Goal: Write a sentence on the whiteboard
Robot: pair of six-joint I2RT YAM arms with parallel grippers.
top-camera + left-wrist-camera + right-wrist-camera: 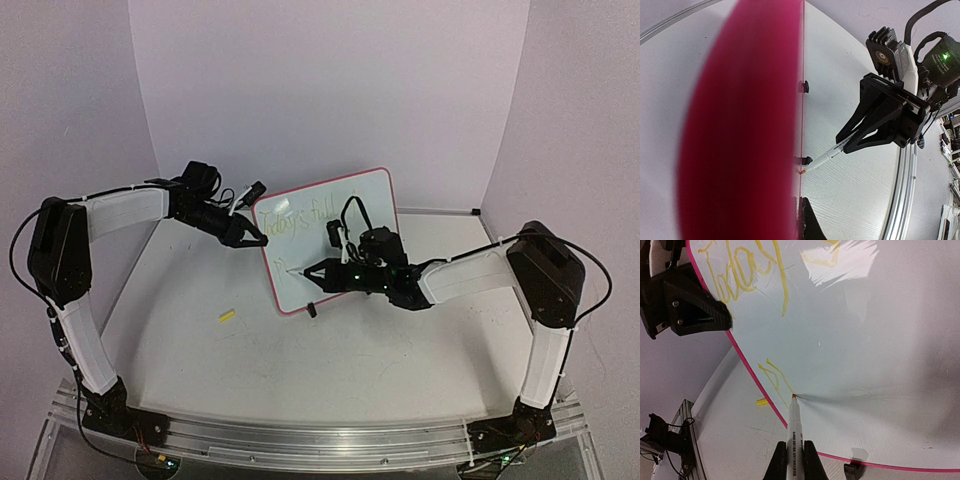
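The whiteboard stands tilted on the tabletop, its left edge clamped in the left gripper. The right gripper is closed on a marker. The marker's long axis points leftward, and its tip touches the whiteboard low on the left, under the sentence. The barely begun second line should run rightward, toward the right arm.

Glossy, smooth whiteboard face catching glare, thin red plastic-looking frame, matt black plastic left pincer and right pincer, smooth white plastic marker barrel, matt off-white bench, faintly grained, brushed bare-metal rail
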